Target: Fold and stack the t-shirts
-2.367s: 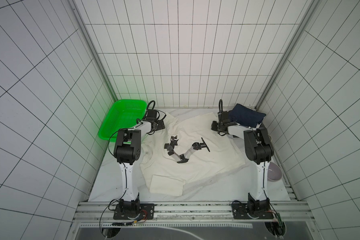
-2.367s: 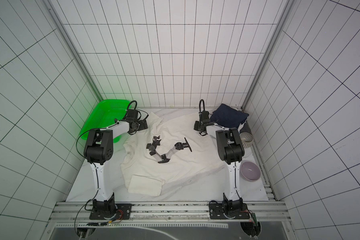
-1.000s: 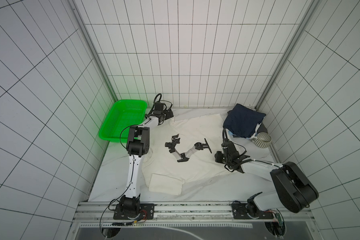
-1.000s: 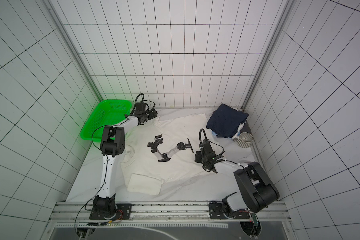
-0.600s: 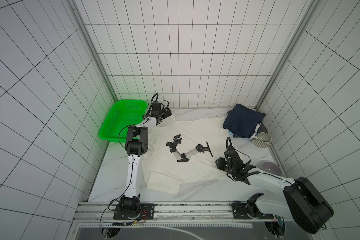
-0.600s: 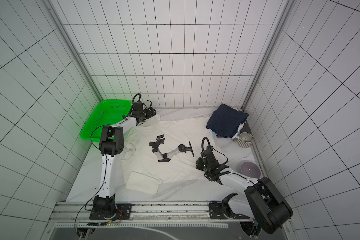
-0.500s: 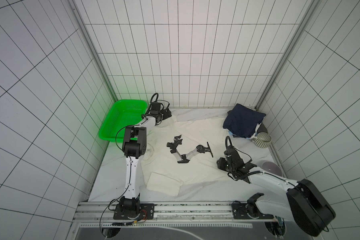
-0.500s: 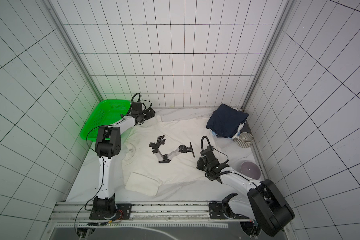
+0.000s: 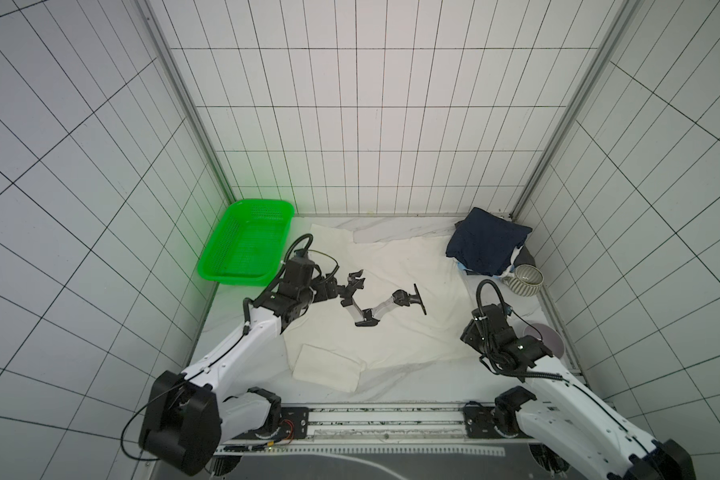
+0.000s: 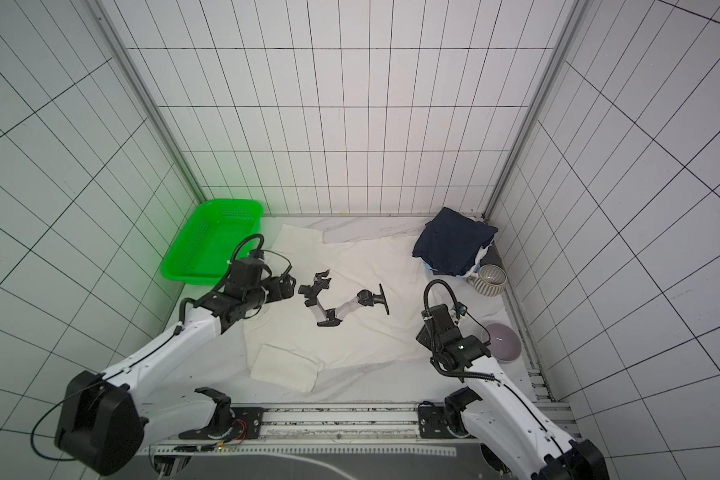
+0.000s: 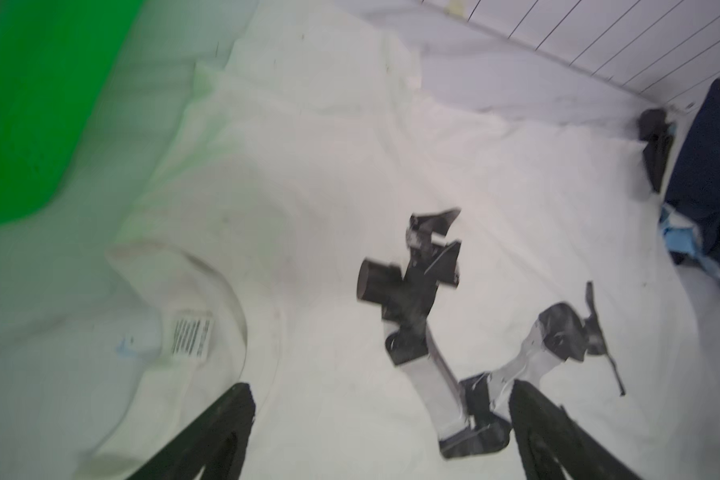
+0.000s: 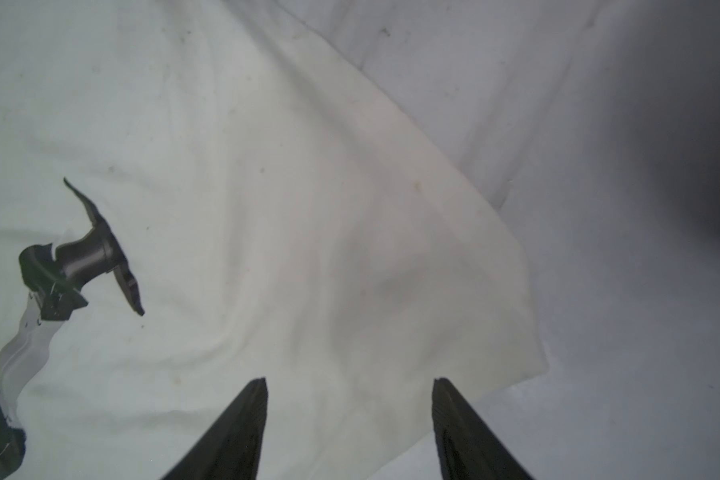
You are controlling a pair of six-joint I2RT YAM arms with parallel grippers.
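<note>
marble worktop (image 9: 412, 388): cream t-shirt (image 9: 391, 266) spread flat mid-surface, navy-topped folded stack (image 9: 485, 245) in far right corner; left claw (image 11: 381, 392) gaping wide by shirt collar, right claw (image 12: 350, 380) parted over shirt edge, both empty.

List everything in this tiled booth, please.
Cloth t-shirt: one, cream-white, spread mid-table, bearing a black robot-arm print.
Stack of folded t-shirts: one, navy on top, light blue beneath, back right corner.
Perforated plastic basket: one, green, back left.
Ribbed bowl: one, grey-white, beside the stack.
Smooth bowl: one, lilac, right edge.
Marbled table: one, white.
Left tool: one, black, open, near the collar.
Right tool: one, black, open, over the shirt's edge.
</note>
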